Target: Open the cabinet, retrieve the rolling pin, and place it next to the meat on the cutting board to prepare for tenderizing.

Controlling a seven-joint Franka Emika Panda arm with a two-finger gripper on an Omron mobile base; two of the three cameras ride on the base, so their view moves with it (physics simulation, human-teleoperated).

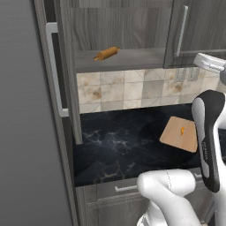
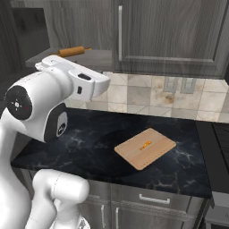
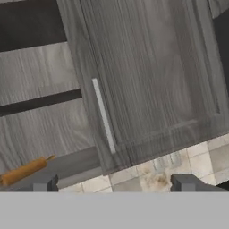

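Now the cabinet [image 1: 123, 31] has its left door swung open, and the rolling pin [image 1: 106, 53] lies on the bottom shelf near the front edge, slightly slanted. The gripper [image 3: 114, 184] is wide open and empty, facing the closed right door with its handle [image 3: 103, 115]. For a good grasp, I think the hand should move left toward the open side, turn the fingers across the thick middle of the pin, and close there. The cutting board [image 2: 145, 148] waits on the countertop [image 2: 89, 138] below.
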